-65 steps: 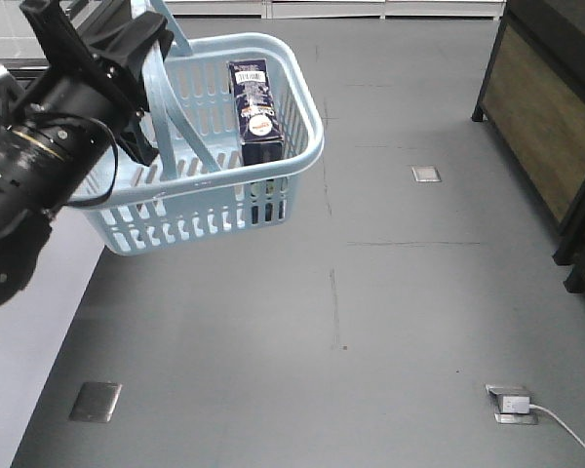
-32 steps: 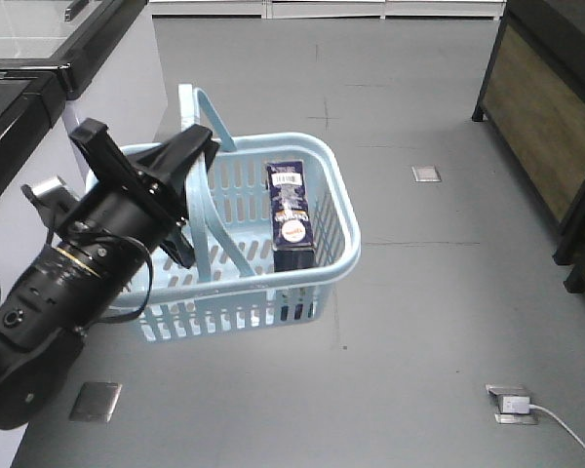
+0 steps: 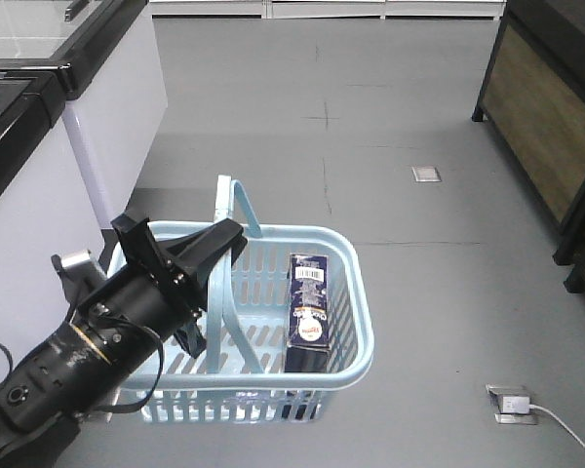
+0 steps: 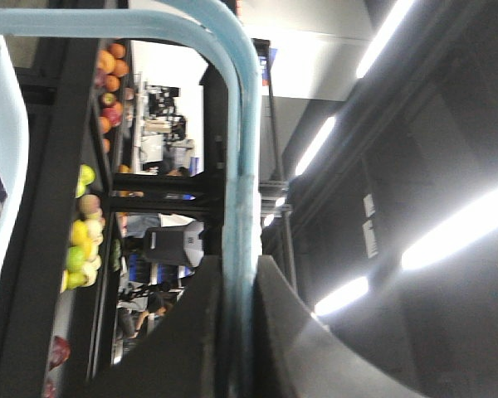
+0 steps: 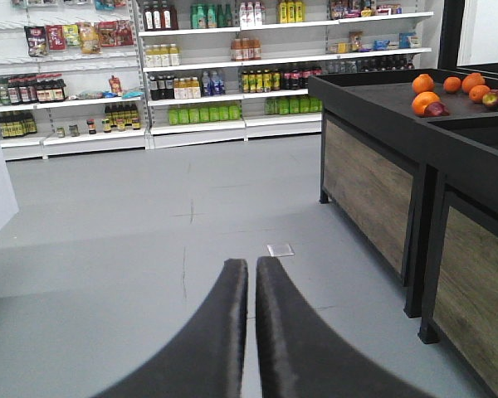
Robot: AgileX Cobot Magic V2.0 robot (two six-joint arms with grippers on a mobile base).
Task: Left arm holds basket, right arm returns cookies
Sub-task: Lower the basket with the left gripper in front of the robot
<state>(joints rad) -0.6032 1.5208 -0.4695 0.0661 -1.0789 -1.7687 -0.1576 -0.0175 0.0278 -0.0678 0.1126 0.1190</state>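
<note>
A light blue plastic shopping basket (image 3: 363, 336) with slotted sides and a smooth rounded rim is seen above a matte grey floor (image 3: 439, 283); whether its base touches the floor cannot be told. One thin, curved swing handle (image 3: 236, 202) is pinched between the wedge-shaped black jaws of the bulky black left arm (image 3: 97, 356), whose cylindrical body carries a ribbed metal ring. In the left wrist view the glossy blue bar of the handle (image 4: 247, 166) is shown clamped tightly between the two dark jaw faces. Inside the basket, against its right wall, a long dark navy cardboard box of cookies (image 3: 310, 314) is laid front to back, with a white barcode label at its far end and a round white logo nearer the front. In the right wrist view the jaws of the right arm are pressed together with nothing between them, their dark, matte, tapering fingers (image 5: 220, 332) being pointed along the floor towards white shelves of bottles (image 5: 199, 83). A black stand with a wood-grain panel (image 5: 369, 199) is seen at the right, with round oranges (image 5: 425, 93) lying on its top. A white cabinet with a black top edge (image 3: 117, 107) is placed at the left of the front view, and a white plug with its cable (image 3: 517, 403) is set in a metal floor plate.
</note>
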